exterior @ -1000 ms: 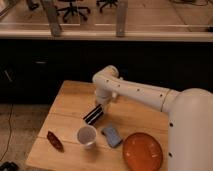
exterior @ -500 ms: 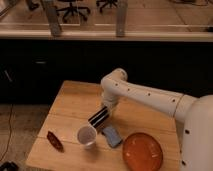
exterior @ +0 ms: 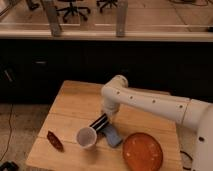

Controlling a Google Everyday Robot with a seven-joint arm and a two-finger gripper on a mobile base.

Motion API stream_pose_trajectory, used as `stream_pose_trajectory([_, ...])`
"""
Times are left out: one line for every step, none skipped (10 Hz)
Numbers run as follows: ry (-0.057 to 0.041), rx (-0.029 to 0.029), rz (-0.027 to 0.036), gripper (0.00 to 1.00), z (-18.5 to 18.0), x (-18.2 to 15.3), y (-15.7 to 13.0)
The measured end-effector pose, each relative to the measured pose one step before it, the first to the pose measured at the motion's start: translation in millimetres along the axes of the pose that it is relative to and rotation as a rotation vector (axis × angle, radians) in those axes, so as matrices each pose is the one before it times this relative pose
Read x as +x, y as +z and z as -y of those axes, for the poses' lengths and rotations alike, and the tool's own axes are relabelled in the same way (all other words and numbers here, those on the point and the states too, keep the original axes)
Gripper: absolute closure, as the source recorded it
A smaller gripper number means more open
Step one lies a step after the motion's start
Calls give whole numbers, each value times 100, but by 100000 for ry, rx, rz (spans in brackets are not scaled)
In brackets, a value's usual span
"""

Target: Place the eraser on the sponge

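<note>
Your eraser (exterior: 98,123) has come nearer and rightward since the earlier frame. It is clamped aslant in the pincer (exterior: 103,120), just above the sponge (exterior: 113,137). A white cup (exterior: 86,137) stands upright beside them, with an orange plate (exterior: 143,151) farther right, on the wooden desk (exterior: 70,107). Office chairs (exterior: 70,7) stand beyond.

Warm, soft light falls on your gripper (exterior: 103,120), just beside the cup (exterior: 86,137); beyond it, dark cabinets (exterior: 60,62), bright floor (exterior: 150,12).

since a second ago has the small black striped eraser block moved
Yes: the eraser, held in the gripper, shifted rightward in view toward the flat blue-grey sponge.
</note>
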Motion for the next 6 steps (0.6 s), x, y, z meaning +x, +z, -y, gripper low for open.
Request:
stream_pose_trajectory([523,111,25,100,-1012,-158,-40])
stream_pose_trajectory([883,242,121,100,-1032,61,-14])
stream_pose_trajectory([1056,227,150,100,-1004,158,-5])
stream_pose_trajectory([1395,252,229,100,-1031,274,44])
stream_pose_trajectory([1437,299,239,100,-941,272,44])
stream_pose_trajectory([852,196,138,100,-585,153,4])
